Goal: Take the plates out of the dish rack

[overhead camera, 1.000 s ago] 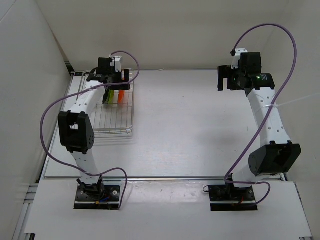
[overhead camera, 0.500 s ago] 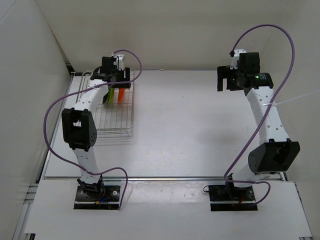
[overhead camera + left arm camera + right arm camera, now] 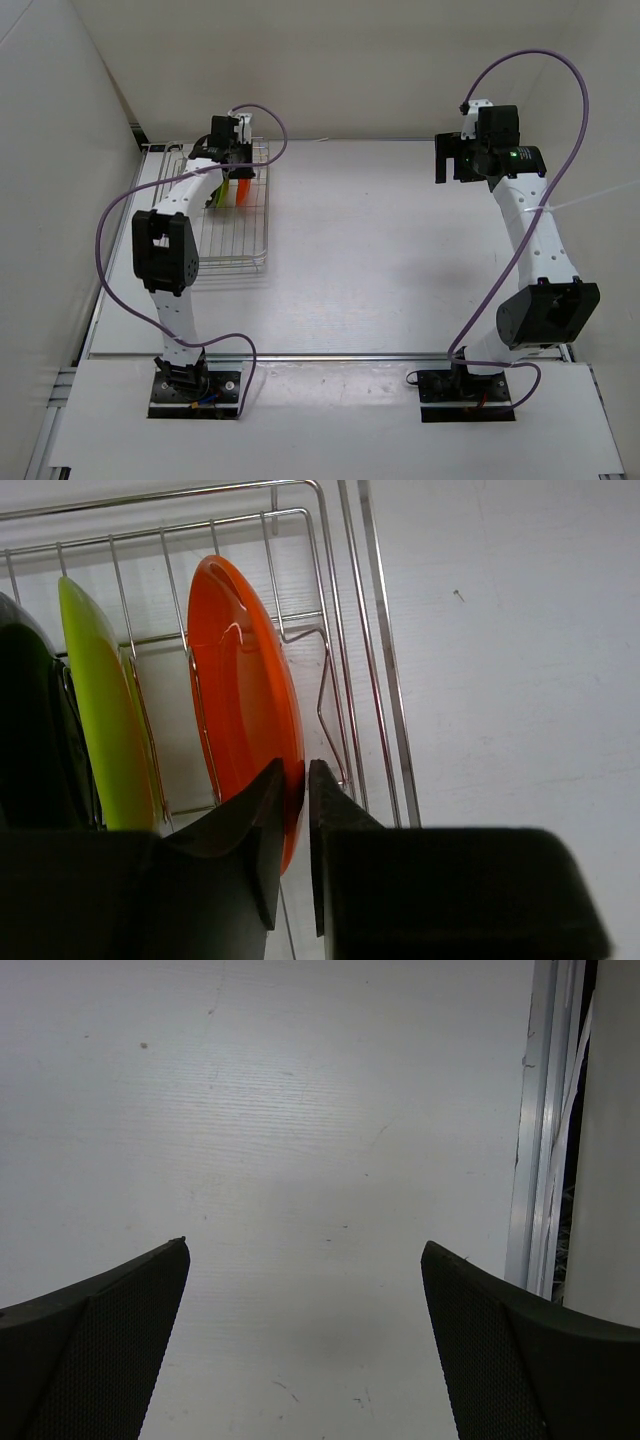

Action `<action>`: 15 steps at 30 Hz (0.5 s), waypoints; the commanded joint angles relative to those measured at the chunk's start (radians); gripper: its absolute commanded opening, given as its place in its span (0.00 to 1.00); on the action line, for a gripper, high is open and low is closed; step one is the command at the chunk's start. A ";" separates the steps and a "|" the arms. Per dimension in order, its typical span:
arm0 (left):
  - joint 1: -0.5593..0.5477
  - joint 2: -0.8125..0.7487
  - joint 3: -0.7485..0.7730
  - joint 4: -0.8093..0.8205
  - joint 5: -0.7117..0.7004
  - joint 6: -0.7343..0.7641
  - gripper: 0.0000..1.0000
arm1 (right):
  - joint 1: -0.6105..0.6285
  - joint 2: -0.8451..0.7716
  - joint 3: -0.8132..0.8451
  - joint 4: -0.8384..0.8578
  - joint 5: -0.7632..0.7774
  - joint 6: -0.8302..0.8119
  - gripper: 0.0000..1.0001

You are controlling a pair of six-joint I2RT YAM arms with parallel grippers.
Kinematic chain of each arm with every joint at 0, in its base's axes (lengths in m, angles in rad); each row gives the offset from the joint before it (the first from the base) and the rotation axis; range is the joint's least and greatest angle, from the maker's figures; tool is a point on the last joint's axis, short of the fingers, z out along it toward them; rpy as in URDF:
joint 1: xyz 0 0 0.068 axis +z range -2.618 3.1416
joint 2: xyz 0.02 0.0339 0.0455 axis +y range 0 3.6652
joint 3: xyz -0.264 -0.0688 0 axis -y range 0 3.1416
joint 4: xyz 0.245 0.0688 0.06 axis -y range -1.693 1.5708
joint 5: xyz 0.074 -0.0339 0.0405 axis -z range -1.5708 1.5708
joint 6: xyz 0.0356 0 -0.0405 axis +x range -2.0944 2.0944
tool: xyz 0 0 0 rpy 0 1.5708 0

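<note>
The dish rack [image 3: 236, 256] [image 3: 386, 710], a silver wire grid, sits at the table's far left. Three plates stand on edge in it: orange [image 3: 240, 670] [image 3: 242, 189], lime green [image 3: 98, 700] [image 3: 217, 194] and glossy black [image 3: 28, 740]. My left gripper [image 3: 297, 768] [image 3: 231, 163] reaches down over the rack's far end. Its two black fingers are pinched on the orange plate's near rim, one on each face. My right gripper [image 3: 305, 1245] [image 3: 447, 158] hangs wide open above bare table at the far right, with nothing between its fingers.
White walls close in the table at the back and left. A metal rail [image 3: 535, 1130] runs along the table's right edge, near the right gripper. The left arm's purple cable [image 3: 110, 220] loops beside the rack.
My left gripper has closed from wide open onto the orange plate's rim, and its arm has shifted slightly toward the rack's far end. The right arm has not moved.
</note>
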 commanded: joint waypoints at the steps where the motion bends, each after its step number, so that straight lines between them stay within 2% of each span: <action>1: -0.006 -0.002 0.041 -0.002 0.005 -0.014 0.25 | 0.001 -0.020 -0.020 0.029 0.016 -0.013 1.00; 7: -0.006 -0.022 0.050 -0.013 -0.016 -0.014 0.11 | 0.001 -0.020 -0.020 0.029 0.026 -0.022 1.00; 15: -0.006 -0.065 0.096 -0.066 -0.025 0.043 0.11 | 0.001 -0.020 -0.020 0.029 0.026 -0.022 1.00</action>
